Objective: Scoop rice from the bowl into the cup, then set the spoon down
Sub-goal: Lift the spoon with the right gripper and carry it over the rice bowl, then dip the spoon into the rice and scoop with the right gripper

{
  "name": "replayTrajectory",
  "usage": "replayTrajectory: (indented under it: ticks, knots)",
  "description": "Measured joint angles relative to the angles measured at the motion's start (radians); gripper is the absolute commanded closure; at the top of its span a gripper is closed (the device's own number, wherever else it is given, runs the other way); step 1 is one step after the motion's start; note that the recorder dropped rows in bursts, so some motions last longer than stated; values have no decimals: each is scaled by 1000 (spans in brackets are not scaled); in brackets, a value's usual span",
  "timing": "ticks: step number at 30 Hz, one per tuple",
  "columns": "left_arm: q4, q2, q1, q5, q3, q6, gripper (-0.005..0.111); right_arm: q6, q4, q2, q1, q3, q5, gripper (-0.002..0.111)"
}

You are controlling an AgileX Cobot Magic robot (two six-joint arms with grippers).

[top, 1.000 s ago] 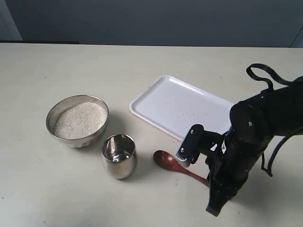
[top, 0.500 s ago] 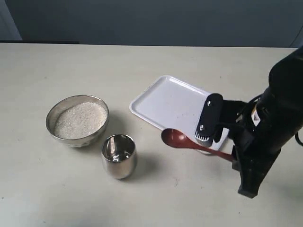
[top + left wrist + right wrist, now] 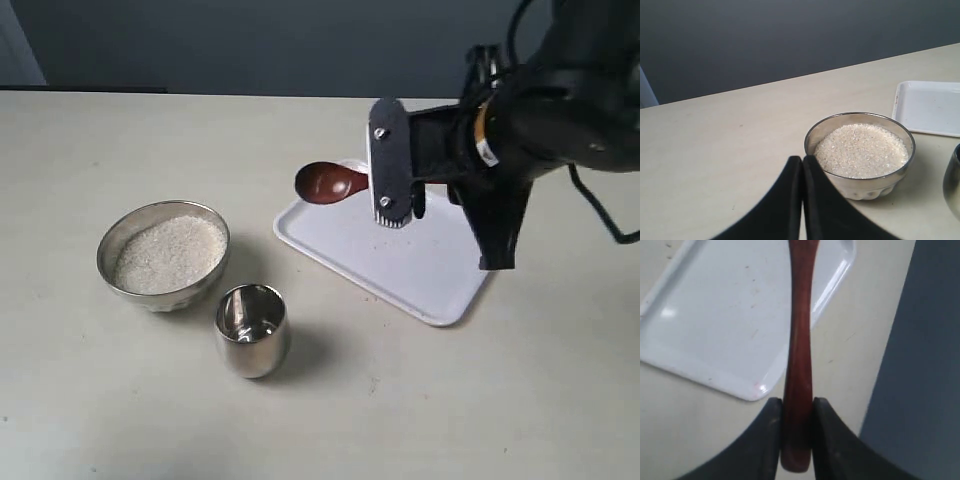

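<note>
My right gripper (image 3: 396,186) is shut on the handle of the dark red-brown spoon (image 3: 325,182) and holds it in the air above the white tray, its oval end pointing left toward the bowl side. In the right wrist view the slim spoon handle (image 3: 800,340) runs out from between the shut fingers of the right gripper (image 3: 797,405). The steel bowl (image 3: 122,232) with its heap of rice (image 3: 170,252) stands at the left, and the small steel cup (image 3: 252,328) stands just in front of it to the right. My left gripper (image 3: 802,160) is shut on nothing, away from the bowl (image 3: 860,116) of rice (image 3: 860,150); the exterior view does not show it.
A white rectangular tray (image 3: 420,262) lies right of the bowl, under the raised spoon; it also shows as the tray (image 3: 930,107) and the tray (image 3: 715,330). The cup's edge (image 3: 954,182) shows beside the bowl. A dark wall runs behind the table.
My right gripper has lifted the spoon off the table in front of the tray and carried it up and back, over the tray. Bowl and cup have not moved.
</note>
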Motion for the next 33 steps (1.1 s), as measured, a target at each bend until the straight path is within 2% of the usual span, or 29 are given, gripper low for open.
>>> replayTrajectory:
  ticks: [7,18,23,33]
  knots:
    - [0,0,0,0,0,0,106,14,-277,179,74,-40,-143,109]
    - [0,0,0,0,0,0,106,30,-305,388,122,-367,-209,109]
    - [0,0,0,0,0,0,106,14,-323,461,124,-384,-218,109]
    - [0,0,0,0,0,0,106,44,-553,551,182,-385,-250,109]
